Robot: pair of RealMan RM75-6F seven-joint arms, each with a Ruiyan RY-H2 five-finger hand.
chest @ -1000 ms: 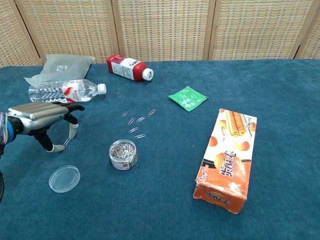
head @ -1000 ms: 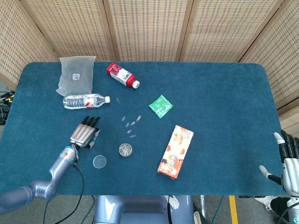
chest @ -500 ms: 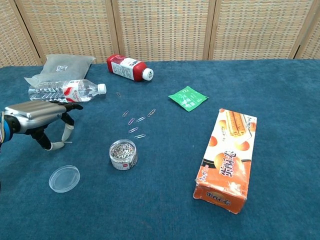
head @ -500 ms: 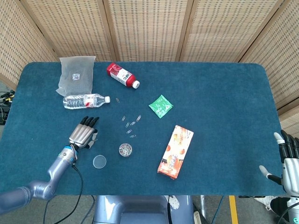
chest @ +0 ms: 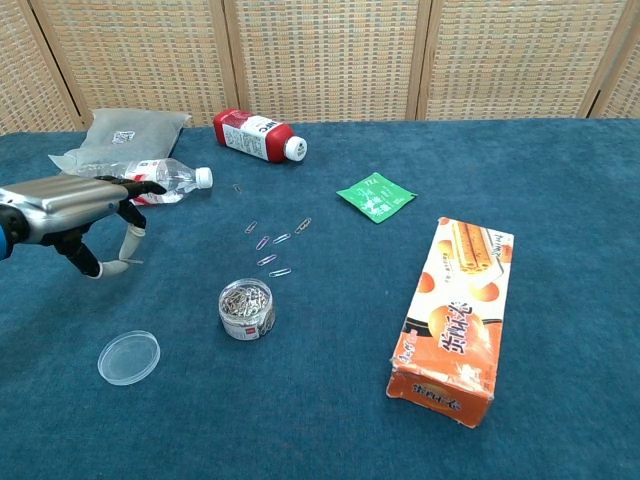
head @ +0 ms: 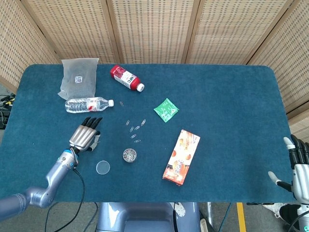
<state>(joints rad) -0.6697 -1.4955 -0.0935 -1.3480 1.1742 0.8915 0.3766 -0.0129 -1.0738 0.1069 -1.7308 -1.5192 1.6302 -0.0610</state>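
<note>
My left hand [head: 85, 136] hovers over the blue tablecloth [head: 227, 101] at the front left, palm down with a paper clip held between the thumb and bent index finger, the other fingers stretched out. In the chest view the left hand [chest: 85, 206] partly covers a lying water bottle [chest: 172, 180]. A clear round lid [head: 102, 167] and an open jar of paper clips [head: 129, 155] lie just in front of it. My right hand [head: 298, 167] stands off the table's front right corner, fingers apart and empty.
Several loose paper clips [head: 135, 128] lie beyond the jar. A grey pouch [head: 77, 77] and a red bottle [head: 126, 78] lie at the back left. A green packet [head: 166, 109] sits mid-table, with an orange box [head: 181, 156] nearer the front.
My left hand has lifted. The right hand and all the objects but the paper clip in my left hand have stayed put.
</note>
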